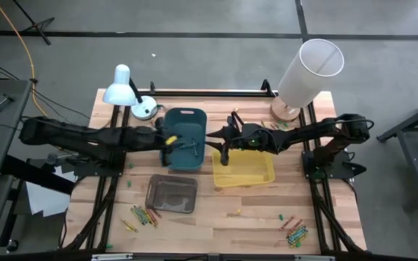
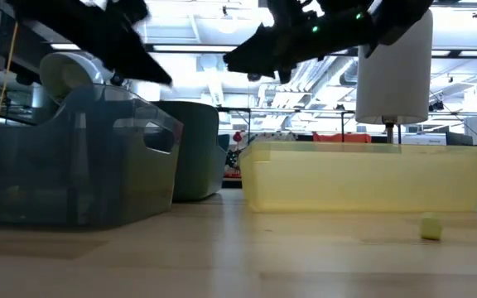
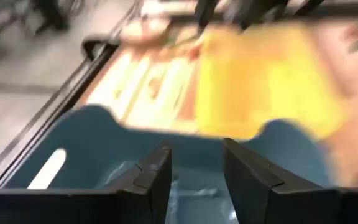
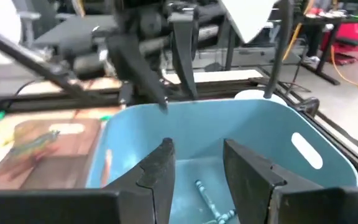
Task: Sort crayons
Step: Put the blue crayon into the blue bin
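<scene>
Blue crayons (image 4: 211,200) lie on the floor of the blue bin (image 1: 186,139). Loose crayons lie in piles near the table's front left (image 1: 141,215) and front right (image 1: 294,233). My left gripper (image 1: 171,140) hangs open above the blue bin's left side, with nothing between its fingers (image 3: 151,180). My right gripper (image 1: 218,147) hangs open above the blue bin's right rim, next to the yellow bin (image 1: 243,168). It holds nothing and points across the blue bin (image 4: 247,124) at the left gripper (image 4: 166,81).
A clear grey bin (image 1: 171,194) stands in front of the blue one. At the back stand a white desk lamp (image 1: 125,90) and a tall white cylinder (image 1: 307,72). Small bits lie scattered on the wood (image 1: 235,212), one of them near the yellow bin (image 2: 430,226).
</scene>
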Available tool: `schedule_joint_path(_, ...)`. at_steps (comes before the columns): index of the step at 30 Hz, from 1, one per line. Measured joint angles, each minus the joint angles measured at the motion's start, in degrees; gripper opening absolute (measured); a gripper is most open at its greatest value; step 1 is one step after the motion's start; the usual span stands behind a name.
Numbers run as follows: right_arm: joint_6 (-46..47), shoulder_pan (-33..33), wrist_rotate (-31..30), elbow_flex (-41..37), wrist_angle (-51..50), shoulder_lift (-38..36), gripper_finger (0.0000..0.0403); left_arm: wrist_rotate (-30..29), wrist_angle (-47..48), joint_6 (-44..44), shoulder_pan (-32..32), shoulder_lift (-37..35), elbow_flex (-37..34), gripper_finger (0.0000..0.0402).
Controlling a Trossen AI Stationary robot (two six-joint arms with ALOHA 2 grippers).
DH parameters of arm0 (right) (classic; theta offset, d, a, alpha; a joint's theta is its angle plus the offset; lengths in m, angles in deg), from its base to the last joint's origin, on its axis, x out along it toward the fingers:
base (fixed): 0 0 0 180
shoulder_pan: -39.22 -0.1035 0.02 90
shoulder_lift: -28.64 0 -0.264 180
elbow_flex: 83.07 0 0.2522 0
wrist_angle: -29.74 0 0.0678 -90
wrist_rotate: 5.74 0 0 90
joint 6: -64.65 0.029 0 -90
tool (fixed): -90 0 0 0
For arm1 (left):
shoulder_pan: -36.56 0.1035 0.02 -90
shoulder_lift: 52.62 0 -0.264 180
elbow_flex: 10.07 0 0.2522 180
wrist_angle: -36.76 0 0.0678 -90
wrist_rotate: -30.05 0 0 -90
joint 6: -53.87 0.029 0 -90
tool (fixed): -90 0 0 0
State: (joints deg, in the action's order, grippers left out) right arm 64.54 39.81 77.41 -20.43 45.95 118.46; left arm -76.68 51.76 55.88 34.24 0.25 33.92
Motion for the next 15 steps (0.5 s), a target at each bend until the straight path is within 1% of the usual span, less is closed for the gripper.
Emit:
schedule_joint_path(5, -3.15, -3.29, -0.36, 0.00, -3.53, -4.43, 0.0130, 3.39, -12.02, 3.18, -3.97, -15.15, -7.96, 0.0108)
schedule_joint_path(8, -3.94, -5.37, -3.56, 0.04, -4.62, -6.25, 0.0130, 3.34, -12.50, 2.97, -5.15, -23.52, -11.10, 0.0101)
schedule_joint_path(11, -4.97, -7.04, -7.43, 0.00, -5.45, -6.78, 0.0130, 3.33, -11.27, 3.13, -5.72, -29.90, -12.33, 0.0098)
schedule_joint_path(13, -5.47, -7.81, -9.65, 0.00, -6.00, -6.79, 0.0130, 3.34, -9.74, 3.13, -5.74, -32.74, -12.33, 0.0097)
schedule_joint_path(15, -6.12, -8.11, -10.38, 0.00, -6.01, -6.77, 0.0130, 3.32, -8.04, 2.76, -5.74, -34.64, -12.34, 0.0097)
